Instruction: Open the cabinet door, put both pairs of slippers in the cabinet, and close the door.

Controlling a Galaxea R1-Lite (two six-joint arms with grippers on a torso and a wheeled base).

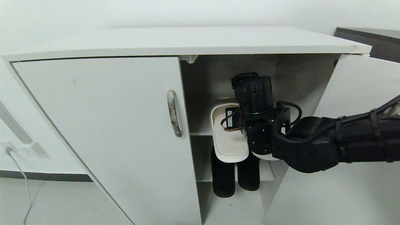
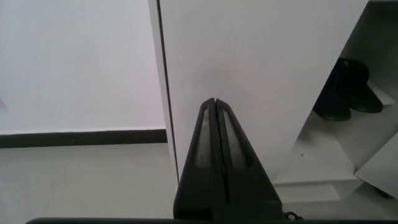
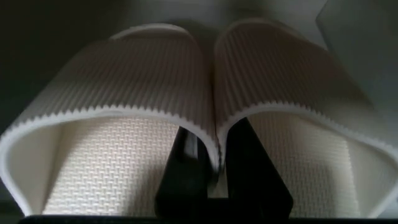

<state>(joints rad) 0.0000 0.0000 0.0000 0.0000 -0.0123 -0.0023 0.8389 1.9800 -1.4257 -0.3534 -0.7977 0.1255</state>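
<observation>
Wall socket (image 1: 6, 147) low down, seemingly with something plugged in; dark baseboard (image 1: 43, 176) beneath.

Right arm (image 1: 331, 140) comes in from the right of the cabinet (image 1: 187, 40) and reaches roughly level into its open half. The wrist (image 1: 254, 97) is well inside. My right gripper (image 3: 213, 140) is clamped on the white slippers (image 3: 143, 81), one finger inside each, pinching their inner walls together. Left gripper (image 2: 214, 107) sits low outside the cabinet, fingers pressed flat together, nothing between them, pointed at the cabinet's closed left half.
</observation>
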